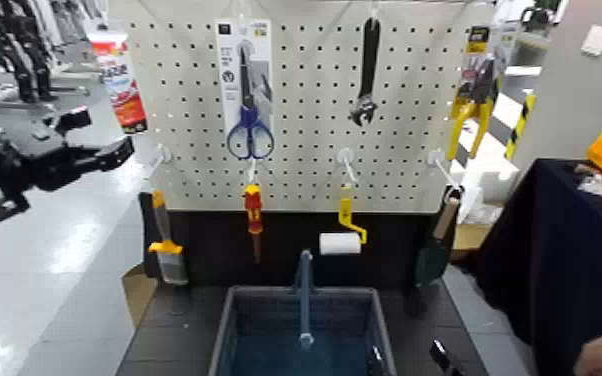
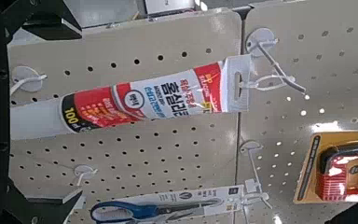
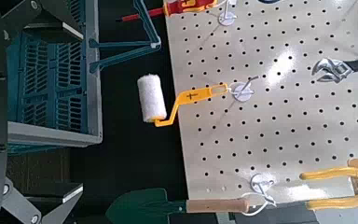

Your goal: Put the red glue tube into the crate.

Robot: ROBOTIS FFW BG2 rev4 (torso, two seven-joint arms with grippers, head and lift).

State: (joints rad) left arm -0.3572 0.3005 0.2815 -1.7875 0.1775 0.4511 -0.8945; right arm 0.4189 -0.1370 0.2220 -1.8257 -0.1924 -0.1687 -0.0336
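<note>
Red glue tube (image 2: 158,97) is hanging at ten o'clock on the pegboard (image 1: 310,180), its tabbed end sitting on a white hook (image 2: 284,80) and its pale nozzle pointing down, so its weight is keeping it there and leaving the body free to grasp. We are holding the left pincer (image 1: 111,136) open just beside it, with the jaws standing on either side of the nozzle end; nothing is gripped, and we are probably choosing this sideways approach so the jaws can close around the body without pushing the neighbouring scissors (image 1: 250,135). We are judging that the grasp is coming next, then a lift of the tab clear of the hook, since a straight downward pull could be bending the tab or swinging the tube. Crate (image 1: 223,335) is waiting at six o'clock on the black surface (image 1: 170,325), its blue handle (image 1: 306,305) crossing the middle, so we are needing to release beside that bar. Our right pincer (image 1: 410,358) is idling open near the crate, at five o'clock.
</note>
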